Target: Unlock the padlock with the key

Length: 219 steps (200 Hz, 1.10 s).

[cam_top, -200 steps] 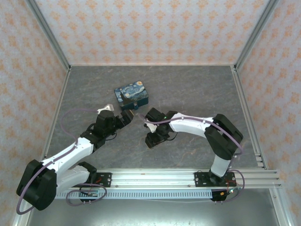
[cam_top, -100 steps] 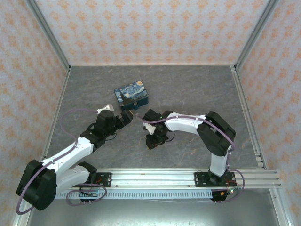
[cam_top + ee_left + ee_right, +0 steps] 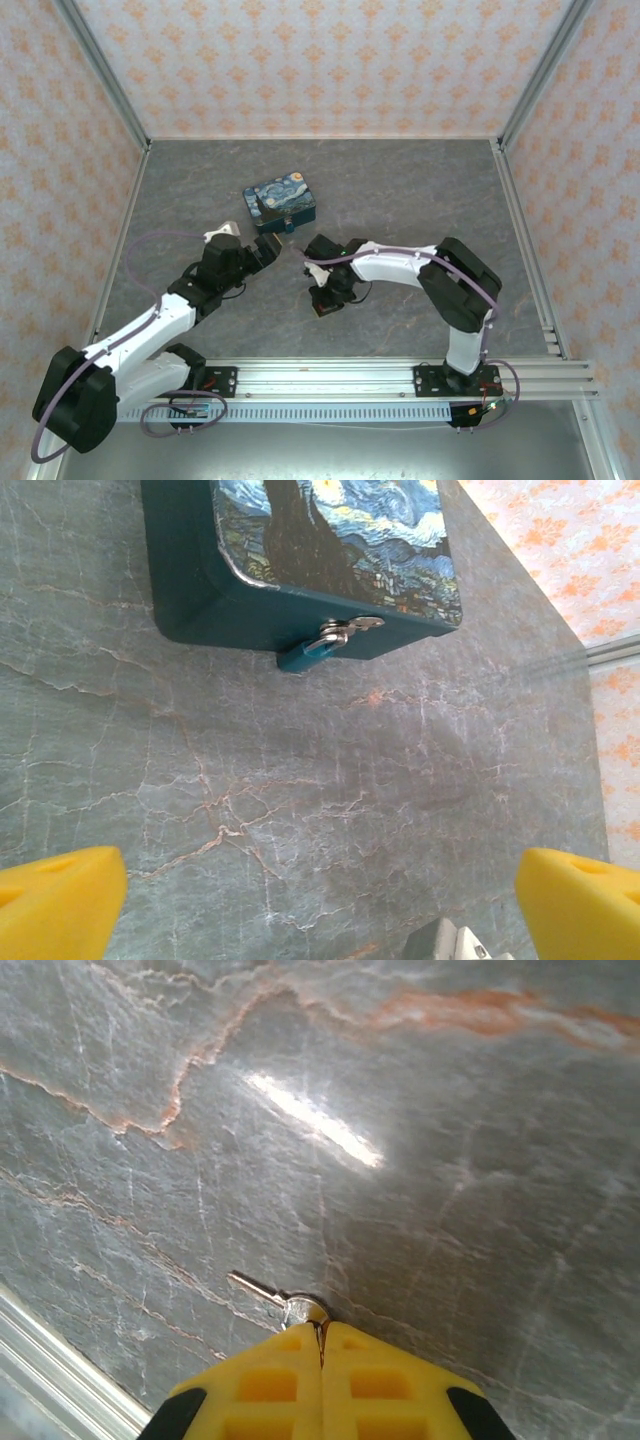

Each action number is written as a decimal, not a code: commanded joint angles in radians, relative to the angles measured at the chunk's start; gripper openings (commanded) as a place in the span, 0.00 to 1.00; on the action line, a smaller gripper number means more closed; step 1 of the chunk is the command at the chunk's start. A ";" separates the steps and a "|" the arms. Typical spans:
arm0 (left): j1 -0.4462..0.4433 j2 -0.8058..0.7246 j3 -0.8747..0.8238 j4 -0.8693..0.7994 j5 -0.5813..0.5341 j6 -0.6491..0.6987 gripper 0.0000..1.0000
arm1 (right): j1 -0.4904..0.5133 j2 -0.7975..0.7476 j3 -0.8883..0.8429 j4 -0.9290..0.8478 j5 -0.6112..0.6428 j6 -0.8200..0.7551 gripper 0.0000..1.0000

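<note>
Yellow-fingered right hand (image 3: 321,1331), closed tight, pinches the small silver key (image 3: 262,1287)

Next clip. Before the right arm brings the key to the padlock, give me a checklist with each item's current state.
1. Grip on the key: ok; right gripper jaws shut on its head, shaft sticking out.
2. Sight of the padlock: ok; it hangs from the latch on the tin box.
3. Hold by the left gripper on the padlock: not ok; jaws wide open, short of the box.
4. Keyhole direction: cannot tell.
5. Key clear of the table: cannot tell.
</note>
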 commanded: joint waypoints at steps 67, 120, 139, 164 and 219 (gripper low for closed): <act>-0.039 -0.088 0.059 0.169 0.072 -0.122 1.00 | -0.160 -0.582 -0.373 0.694 0.111 0.425 0.00; -0.181 -0.013 0.201 0.323 0.062 -0.132 0.82 | -0.161 -0.767 -0.401 0.857 0.208 0.541 0.00; -0.241 0.035 0.262 0.329 0.045 -0.104 0.77 | -0.159 -0.775 -0.391 0.882 0.194 0.561 0.00; -0.292 0.097 0.313 0.346 0.035 -0.085 0.71 | -0.155 -0.774 -0.381 0.883 0.187 0.568 0.00; -0.325 0.165 0.340 0.353 0.020 -0.089 0.55 | -0.149 -0.775 -0.384 0.892 0.185 0.576 0.00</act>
